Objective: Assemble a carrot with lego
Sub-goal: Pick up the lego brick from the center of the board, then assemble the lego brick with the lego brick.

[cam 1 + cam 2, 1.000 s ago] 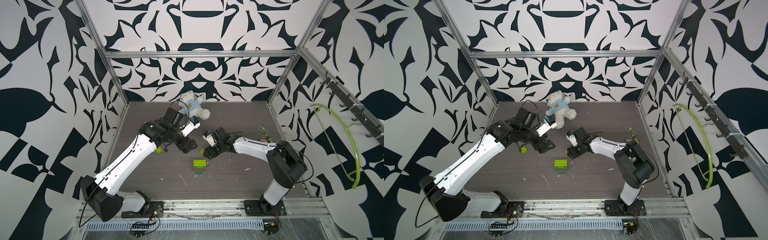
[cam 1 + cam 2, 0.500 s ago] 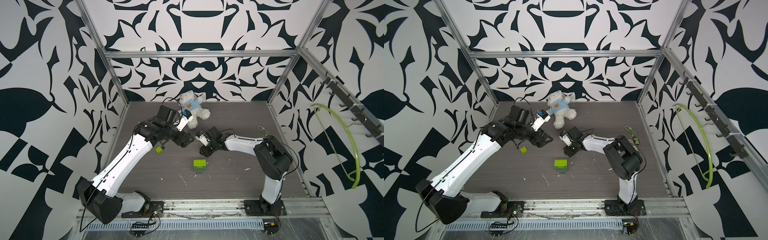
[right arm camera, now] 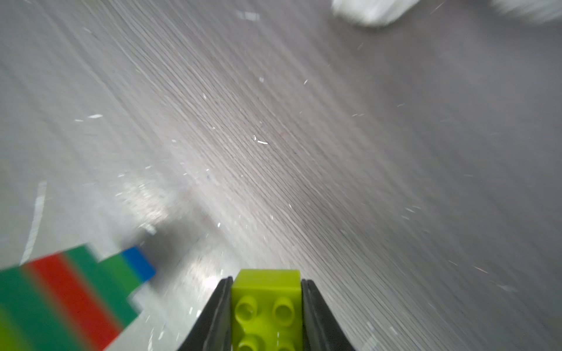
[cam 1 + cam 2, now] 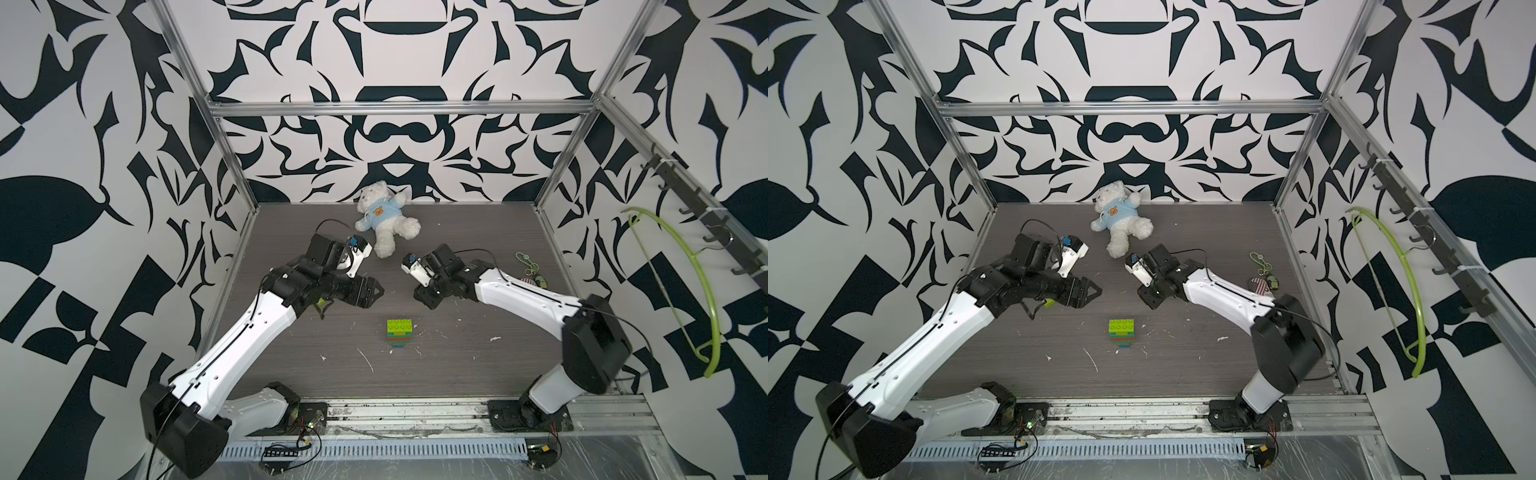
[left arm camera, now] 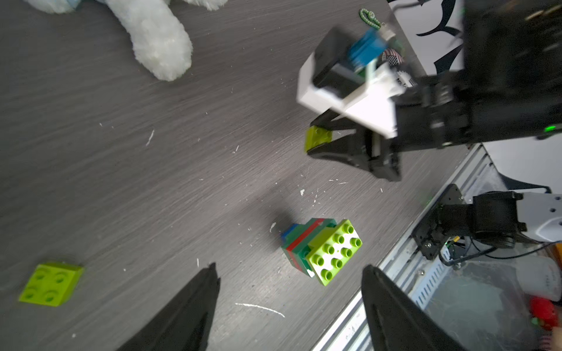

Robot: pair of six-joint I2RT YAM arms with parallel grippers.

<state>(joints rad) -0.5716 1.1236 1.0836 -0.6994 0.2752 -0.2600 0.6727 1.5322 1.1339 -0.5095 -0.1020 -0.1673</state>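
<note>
Right jaws newly tight on half-hidden lime brick [image 3: 266, 291]; left jaws wide, empty.

The carrot [image 4: 400, 332] rests on the table [image 4: 478, 365]. Far behind it lies the teddy bear [image 4: 384, 220]. A loose brick [image 5: 50, 284] lies to its left. Behind and to its right, the right gripper [image 3: 267, 284] clasps a second brick [image 3: 264, 307].

- Your left arm [image 4: 249, 336] and right arm [image 4: 523, 295] wear glossy white shells dotted with small dark screw holes.
- The joint housings [image 4: 594, 349] are matte black and blocky.
- Each wrist carries a white camera mount [image 5: 349, 103] with a blue plug [image 5: 365, 45].
- Thin black cables [image 4: 329, 220] loop off the wrists.
- The fingers [image 5: 194, 307] are black, tapering wedges.
</note>
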